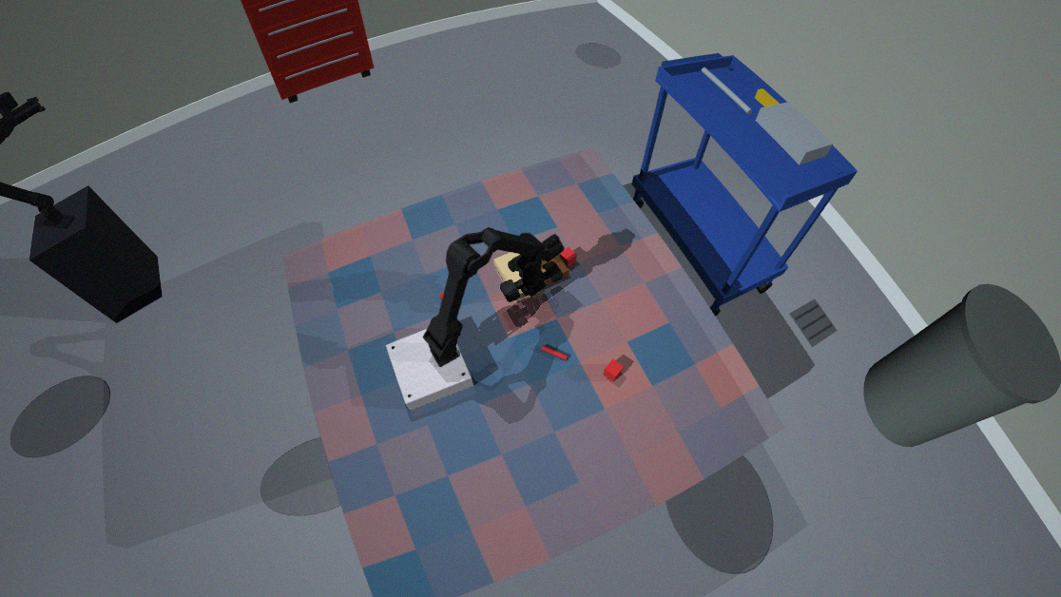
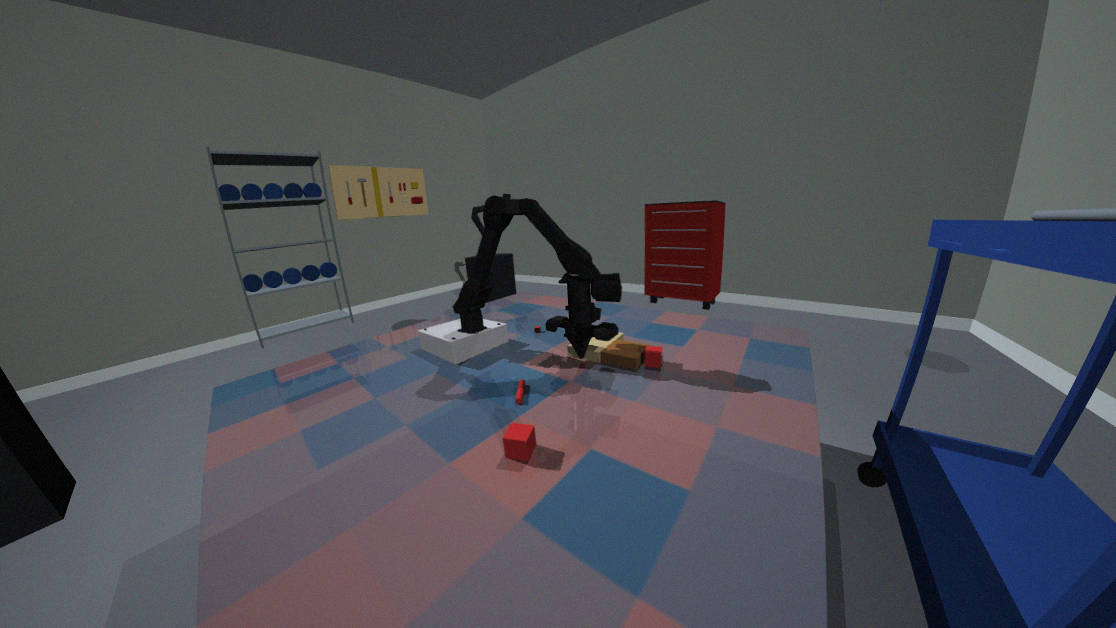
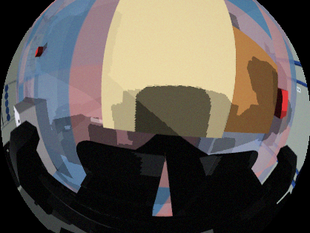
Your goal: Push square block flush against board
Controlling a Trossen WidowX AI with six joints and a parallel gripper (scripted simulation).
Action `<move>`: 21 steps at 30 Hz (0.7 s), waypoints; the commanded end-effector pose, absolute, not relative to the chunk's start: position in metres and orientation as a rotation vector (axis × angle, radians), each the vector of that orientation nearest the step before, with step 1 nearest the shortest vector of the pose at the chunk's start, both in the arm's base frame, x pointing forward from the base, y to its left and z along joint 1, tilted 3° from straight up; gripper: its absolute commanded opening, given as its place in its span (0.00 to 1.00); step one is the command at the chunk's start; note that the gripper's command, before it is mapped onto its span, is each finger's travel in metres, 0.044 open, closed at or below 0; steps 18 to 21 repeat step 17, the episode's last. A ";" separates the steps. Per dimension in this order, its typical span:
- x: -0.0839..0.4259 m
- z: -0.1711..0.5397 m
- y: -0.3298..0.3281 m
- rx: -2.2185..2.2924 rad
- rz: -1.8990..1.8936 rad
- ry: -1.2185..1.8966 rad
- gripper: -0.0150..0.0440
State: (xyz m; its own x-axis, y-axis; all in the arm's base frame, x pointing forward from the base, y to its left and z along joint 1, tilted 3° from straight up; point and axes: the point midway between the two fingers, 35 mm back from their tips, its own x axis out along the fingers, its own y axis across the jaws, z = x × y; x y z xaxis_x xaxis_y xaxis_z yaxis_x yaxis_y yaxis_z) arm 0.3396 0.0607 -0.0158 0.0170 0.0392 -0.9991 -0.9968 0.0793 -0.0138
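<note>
"Entry one, gripper point(image 1: 530, 291) point(image 2: 581, 356) point(image 3: 165, 133)?"
"Being held clenched, nothing being gripped; being positioned beside the pale board point(image 1: 504, 267) point(image 2: 611, 342) point(image 3: 170, 48)."
"Entry two, brown square block point(image 1: 564, 274) point(image 2: 622, 356) point(image 3: 256, 48)?"
"Being seated against the board's side, near edges being shown roughly even. Red cube point(image 1: 569, 255) point(image 2: 653, 357) point(image 3: 284, 103): being separated from the board by the block."

Board point(image 2: 611, 340) point(image 3: 168, 48): pale cream-yellow. Square block point(image 2: 623, 355) point(image 3: 253, 81): orange-brown. Claw point(image 2: 580, 343) point(image 3: 165, 133): black. Floor mat point(image 1: 511, 468) point(image 2: 437, 538): patchwork squares, blue, salmon pink, muted mauve. Cart point(image 1: 742, 133) point(image 2: 1014, 246): blue. Drawer cabinet point(image 1: 311, 55) point(image 2: 683, 249): red, pale grey handles.
</note>
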 end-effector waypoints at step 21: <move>0.339 -0.018 0.064 -1.125 1.171 1.202 0.25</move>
